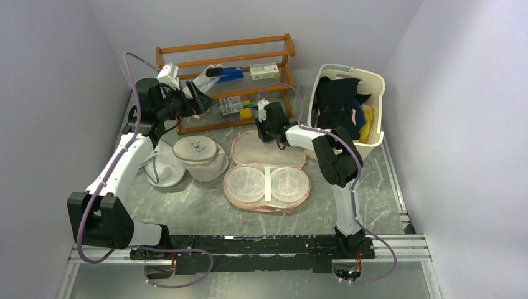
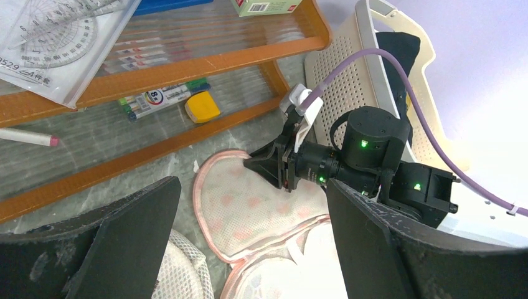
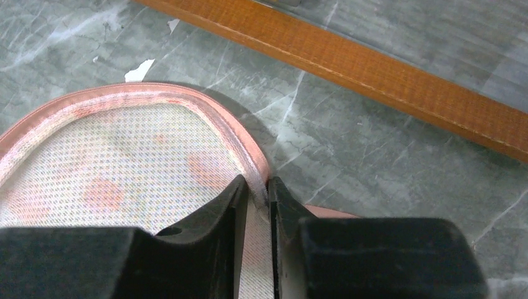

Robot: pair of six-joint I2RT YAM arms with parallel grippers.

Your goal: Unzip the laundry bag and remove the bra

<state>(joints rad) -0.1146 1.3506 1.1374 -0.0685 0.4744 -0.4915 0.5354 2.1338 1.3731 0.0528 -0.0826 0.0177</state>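
Observation:
The peach-pink laundry bag point(image 1: 249, 151) lies unzipped and folded open on the table. Its far half shows pale mesh with faint pink blotches, and its near half holds two white cups point(image 1: 249, 182), probably the bra. My right gripper point(image 1: 266, 132) is at the far rim of the open half. In the right wrist view it point(image 3: 256, 187) is shut on the bag's pink edge trim point(image 3: 205, 112). My left gripper point(image 1: 187, 103) is raised by the shelf, open and empty. In the left wrist view it point(image 2: 252, 184) looks down on the bag point(image 2: 243, 212) and the right gripper point(image 2: 277, 165).
A wooden shelf point(image 1: 224, 68) with stationery stands at the back. A white basket point(image 1: 373, 81) with dark clothes stands at the right. Two round white mesh bags point(image 1: 199, 156) point(image 1: 163, 165) lie left of the laundry bag.

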